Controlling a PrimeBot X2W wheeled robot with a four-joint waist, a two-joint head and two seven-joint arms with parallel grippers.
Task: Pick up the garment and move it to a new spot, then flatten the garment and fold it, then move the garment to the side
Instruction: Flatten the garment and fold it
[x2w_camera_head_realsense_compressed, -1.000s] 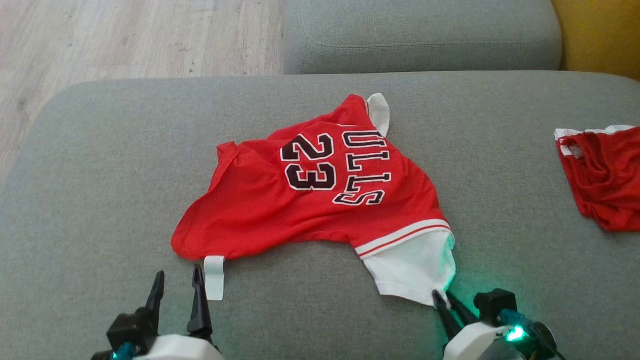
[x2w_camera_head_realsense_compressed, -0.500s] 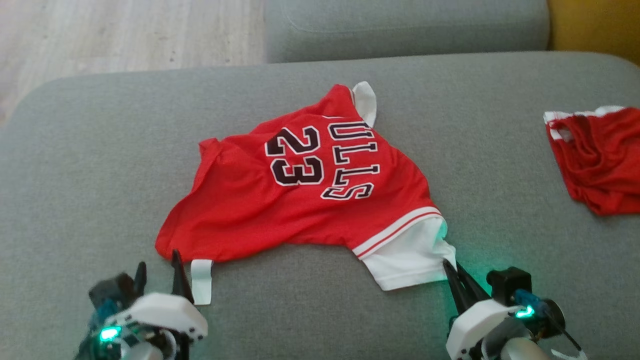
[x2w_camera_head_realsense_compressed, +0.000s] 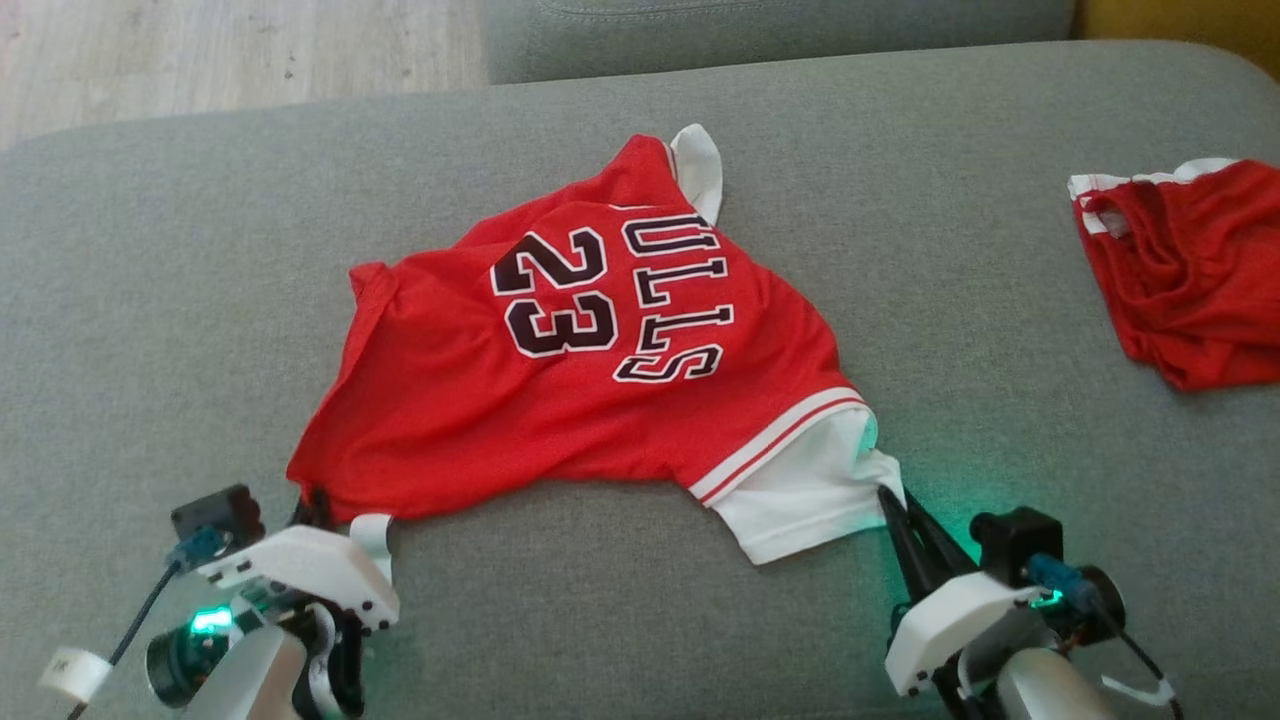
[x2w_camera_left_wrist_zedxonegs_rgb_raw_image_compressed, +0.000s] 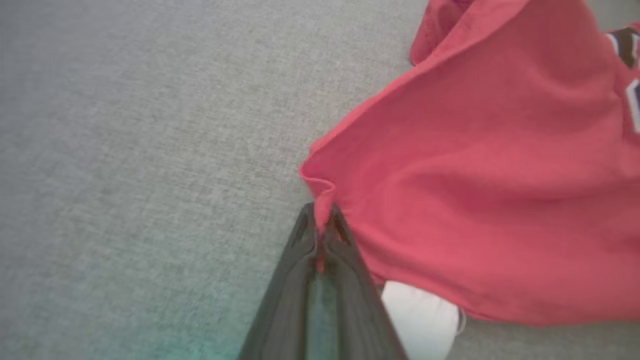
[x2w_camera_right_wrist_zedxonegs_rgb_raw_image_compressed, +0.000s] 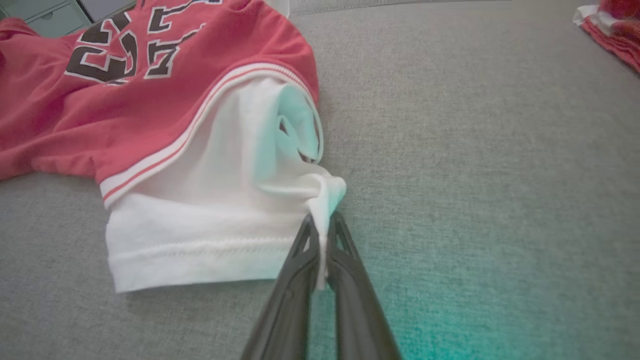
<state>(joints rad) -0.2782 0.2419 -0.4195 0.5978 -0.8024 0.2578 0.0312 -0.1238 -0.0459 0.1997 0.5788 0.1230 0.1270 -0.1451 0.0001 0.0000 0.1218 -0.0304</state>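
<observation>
The red garment (x2w_camera_head_realsense_compressed: 590, 360) lies mid-cushion on the grey sofa (x2w_camera_head_realsense_compressed: 150, 300), number 23 and the lettering face up. Look at that print: it's turned sideways, lettering to the right of the number, so the shoulders point to the robot's right and the hem to its left. The long axis slants from the near-left hem corner up to the far right.

Left gripper (x2w_camera_left_wrist_zedxonegs_rgb_raw_image_compressed: 322, 220) is at that near-left corner, fingers pressed together with a fold of red cloth nipped between the tips. A white tag (x2w_camera_head_realsense_compressed: 372, 530) pokes out just beside it.

Over on the other side, the right gripper (x2w_camera_right_wrist_zedxonegs_rgb_raw_image_compressed: 322, 225) is pinched tight on the edge of the white sleeve (x2w_camera_right_wrist_zedxonegs_rgb_raw_image_compressed: 210, 210), the cloth bunched into a little peak at the tips.

Well apart, at the cushion's right edge, sits a crumpled red bundle (x2w_camera_head_realsense_compressed: 1190, 270) with white trim.
</observation>
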